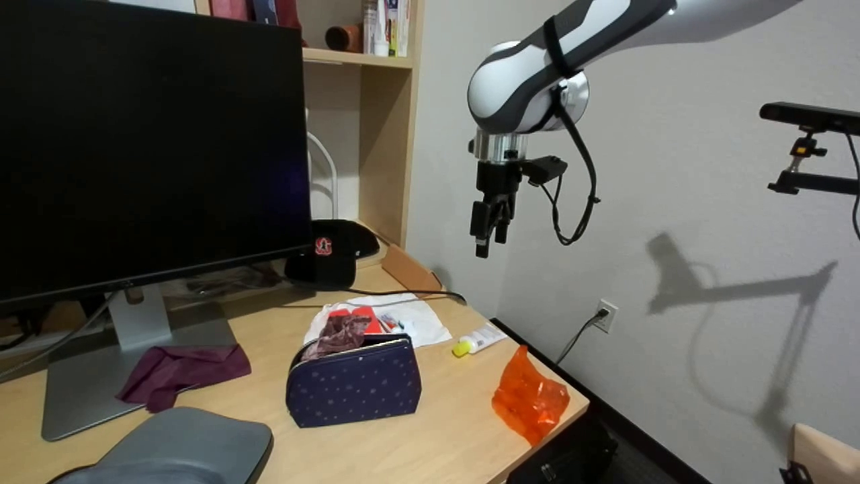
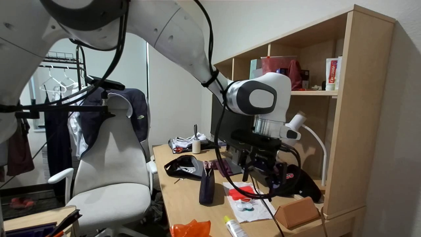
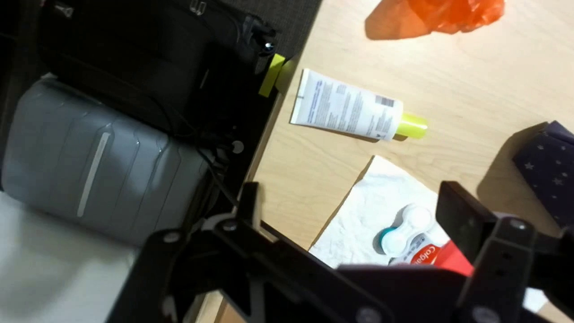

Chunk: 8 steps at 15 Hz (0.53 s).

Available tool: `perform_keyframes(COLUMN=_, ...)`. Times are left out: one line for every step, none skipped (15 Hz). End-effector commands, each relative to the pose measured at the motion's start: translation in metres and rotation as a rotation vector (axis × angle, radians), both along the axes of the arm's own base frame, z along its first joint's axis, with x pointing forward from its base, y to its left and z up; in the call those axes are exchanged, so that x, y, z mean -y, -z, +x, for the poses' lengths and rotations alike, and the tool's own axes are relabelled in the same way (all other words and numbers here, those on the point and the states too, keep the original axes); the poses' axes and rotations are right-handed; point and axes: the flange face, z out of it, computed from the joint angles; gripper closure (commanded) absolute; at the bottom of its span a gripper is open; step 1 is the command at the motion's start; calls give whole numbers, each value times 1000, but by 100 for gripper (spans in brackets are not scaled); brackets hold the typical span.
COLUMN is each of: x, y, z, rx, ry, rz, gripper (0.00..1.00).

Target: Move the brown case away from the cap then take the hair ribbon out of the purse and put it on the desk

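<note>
The brown case (image 2: pixel 297 212) is a folded triangular shape at the desk's edge, close beside the black cap (image 2: pixel 306 181). Both also show in an exterior view, the case (image 1: pixel 411 270) right of the cap (image 1: pixel 332 252); I cannot tell whether they touch. The navy star-patterned purse (image 1: pixel 356 386) stands upright and open. The mauve hair ribbon (image 1: pixel 341 334) bulges from its mouth. The purse's corner shows in the wrist view (image 3: pixel 551 166). My gripper (image 1: pixel 492 243) is open and empty, high above the desk; in the wrist view (image 3: pixel 354 211) its fingers are wide apart over a white tissue.
The white tissue (image 3: pixel 345 224) bears a contact lens case (image 3: pixel 406 231) and red items. A yellow-capped tube (image 3: pixel 354 105) and an orange bag (image 1: pixel 531 396) lie near the desk edge. A monitor (image 1: pixel 154 148), purple cloth (image 1: pixel 185 373), cable and shelf (image 2: pixel 358 131) stand around.
</note>
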Motion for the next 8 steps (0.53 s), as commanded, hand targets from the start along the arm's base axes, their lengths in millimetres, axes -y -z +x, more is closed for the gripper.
perform_keyframes(x=-24, y=6, z=6, rx=2, ry=-180, rz=-81, gripper=0)
perform_keyframes(x=-33, y=10, z=7, rx=-5, ry=-230, rz=-94, gripper=0)
perform_keyframes(x=-43, y=16, z=7, rx=-8, ry=-282, rz=-96, gripper=0)
perform_keyframes(x=-52, y=20, z=6, rx=-13, ry=-333, rz=-104, gripper=0)
perform_keyframes(x=-59, y=24, z=3, rx=-24, ry=-382, rz=-109, gripper=0)
perform_keyframes(x=-65, y=28, z=0, rx=-33, ry=-433, rz=-117, gripper=0)
perform_keyframes(x=-69, y=30, z=-3, rx=-31, ry=-483, rz=-121, gripper=0)
perform_keyframes(x=-71, y=30, z=-5, rx=-33, ry=-531, rz=-135, gripper=0)
